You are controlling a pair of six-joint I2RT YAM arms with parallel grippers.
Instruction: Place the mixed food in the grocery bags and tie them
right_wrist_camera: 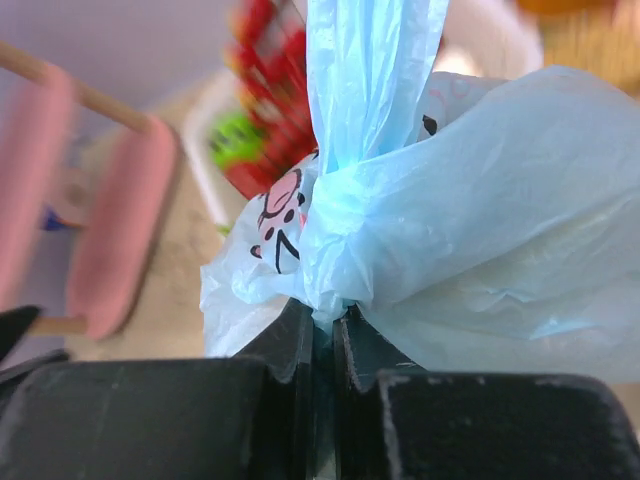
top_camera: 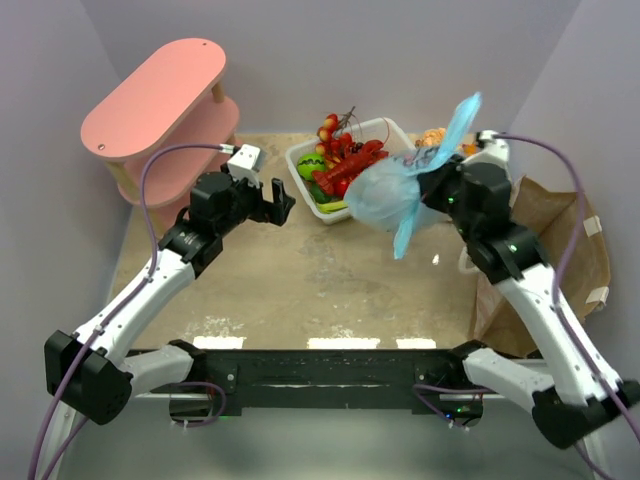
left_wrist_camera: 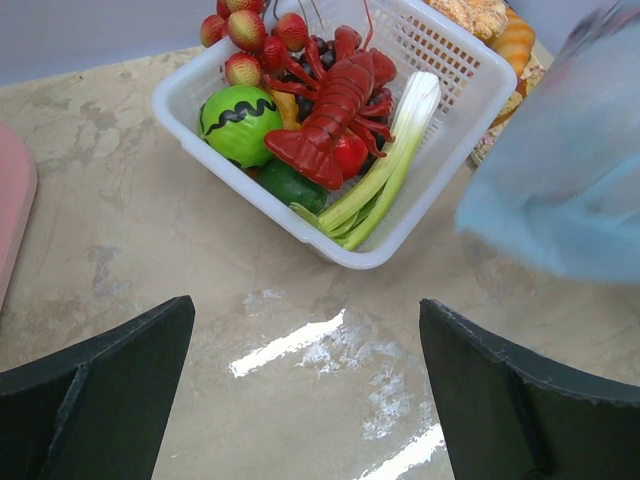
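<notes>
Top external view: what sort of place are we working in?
Probably a lab test cell, not a shop: plain walls boxing a table, a toy lobster in a white basket, a pink shelf.

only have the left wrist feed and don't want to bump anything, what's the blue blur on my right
observer: the light-blue plastic bag, its neck tied in a knot.
operator: who's holding it
observer: the right gripper, fingers shut on the bag just under the knot.
operator: and the paper bag
observer: the brown paper bag sits at the table's right edge, past the right arm.
</notes>
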